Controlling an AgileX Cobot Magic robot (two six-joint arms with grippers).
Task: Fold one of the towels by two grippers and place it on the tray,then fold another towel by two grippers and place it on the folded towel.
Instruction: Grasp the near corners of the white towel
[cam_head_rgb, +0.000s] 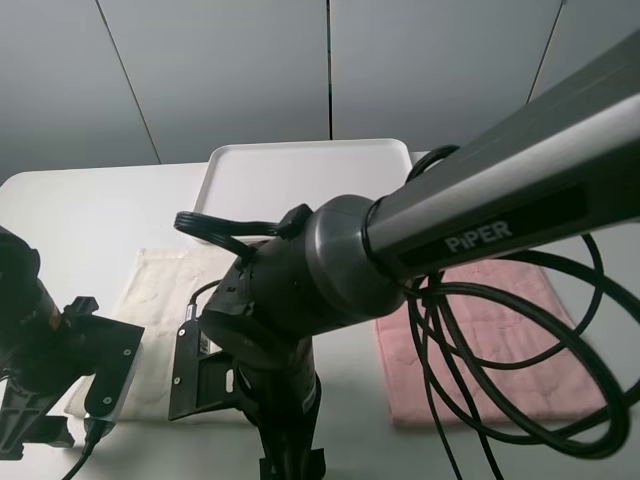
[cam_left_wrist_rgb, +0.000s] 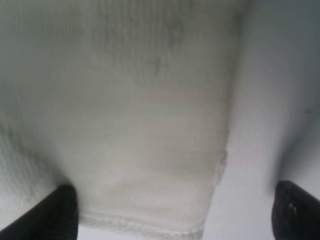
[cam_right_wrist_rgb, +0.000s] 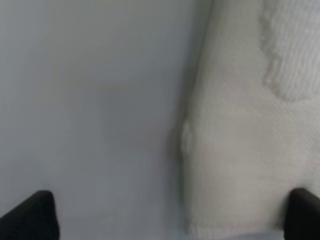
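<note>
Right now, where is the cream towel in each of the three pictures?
High view: cream towel left of centre, in front of the tray, partly hidden.
Left wrist: towel fills most of the picture, its corner between the fingertips.
Right wrist: towel edge, by one fingertip.
Shared landmark: the white table bordering the towel.

Left hand and right hand, both low, downward-facing, each spread wide.

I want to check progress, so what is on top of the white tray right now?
Nothing shows on the tray; its visible surface is bare white. The right arm covers its near edge, so that strip cannot be seen.
</note>
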